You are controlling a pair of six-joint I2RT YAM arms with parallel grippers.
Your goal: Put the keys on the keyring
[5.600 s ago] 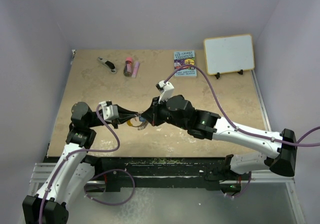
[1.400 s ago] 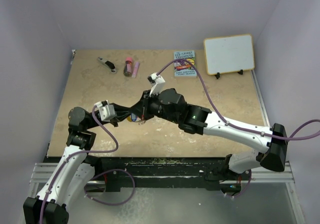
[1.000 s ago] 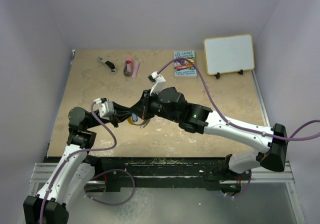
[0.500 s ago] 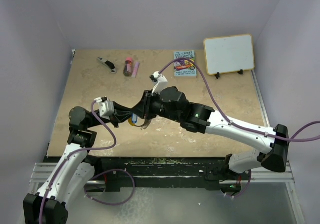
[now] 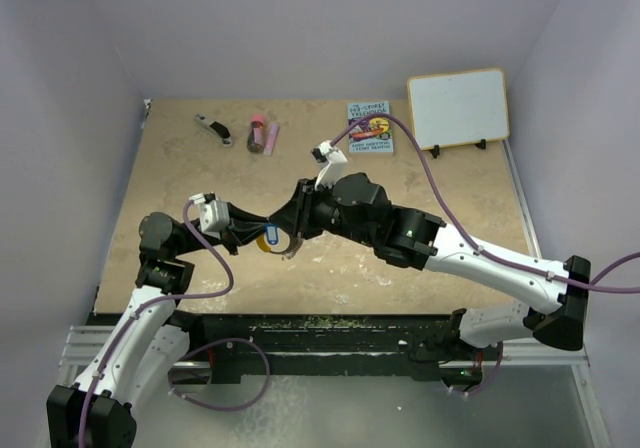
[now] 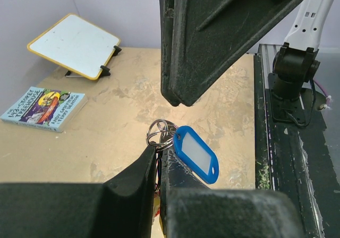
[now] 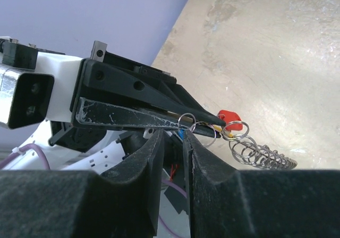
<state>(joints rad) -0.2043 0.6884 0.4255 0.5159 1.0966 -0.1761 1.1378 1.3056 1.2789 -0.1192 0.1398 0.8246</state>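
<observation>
The bench (image 5: 450,198) is big and sandy brown. Two white and black arms reach over it. The left arm (image 5: 150,318) comes from the near left and the right arm (image 5: 480,258) comes from the near right. They meet in the middle, a bit to the left.

At the far right a whiteboard (image 5: 458,108) with a yellow edge leans on its little stand. Just left of it lies a small book (image 5: 369,128) with a bright cover. At the far left lie a dark red tube (image 5: 258,134) and a black and silver clip tool (image 5: 213,128), close to each other.

The left claw (image 6: 159,163) is clenched tight. It is grasping the keyring (image 7: 263,157) at its tip, and the silver curly part hangs down from there, off the bench. Some small thin rings (image 6: 158,130) stick out right where the fingers pinch.

The right claw (image 7: 183,142) points at the tip of the left claw and is very near it. Its two fingers are pressed close, with only a thin slit between them, and they grasp nothing.

The blue key (image 6: 195,154) hangs from the small rings, just beside the left claw's tip. The red key (image 7: 229,116) is right there too, by the top of the curly part, but only a bit of it shows.
</observation>
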